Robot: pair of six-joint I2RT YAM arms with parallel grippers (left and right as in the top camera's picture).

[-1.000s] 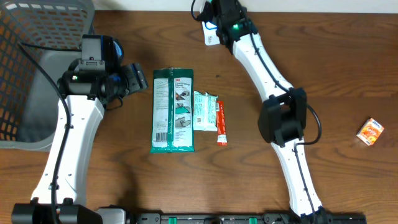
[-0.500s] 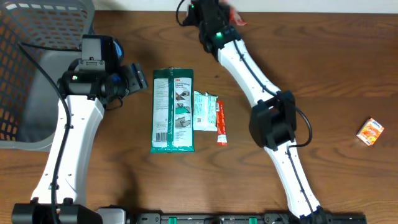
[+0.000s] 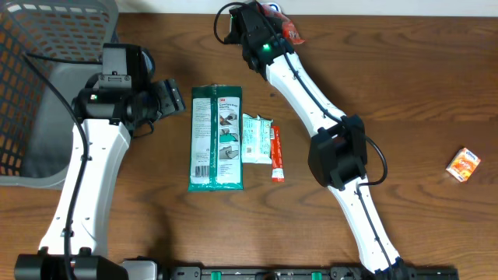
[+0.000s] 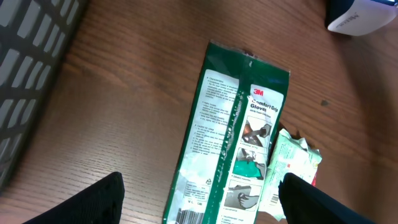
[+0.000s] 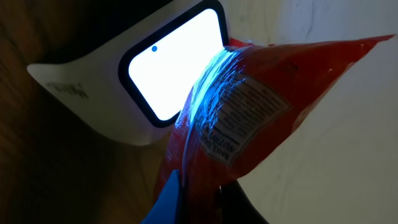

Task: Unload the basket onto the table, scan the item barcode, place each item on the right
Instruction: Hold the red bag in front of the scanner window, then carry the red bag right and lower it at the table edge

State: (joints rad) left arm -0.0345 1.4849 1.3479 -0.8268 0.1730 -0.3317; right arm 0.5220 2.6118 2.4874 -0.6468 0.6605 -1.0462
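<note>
Pinching red packet [image 5: 249, 106] in my right fingers [image 5: 239, 208], just before lit scanner [image 5: 174, 68], left fingers [image 4: 93, 199] spread, well beside scanner.

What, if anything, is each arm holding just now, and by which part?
The right tool holds a red plastic packet by one end, before the lit white scanner. The left tool is open and holds nothing.

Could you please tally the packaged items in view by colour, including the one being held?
Green glove pack: 1
White-and-green packet: 1
Red packets: 2, a slim sachet beside that packet and a pouch held at the scanner
Orange box: 1
Total: 5
</note>
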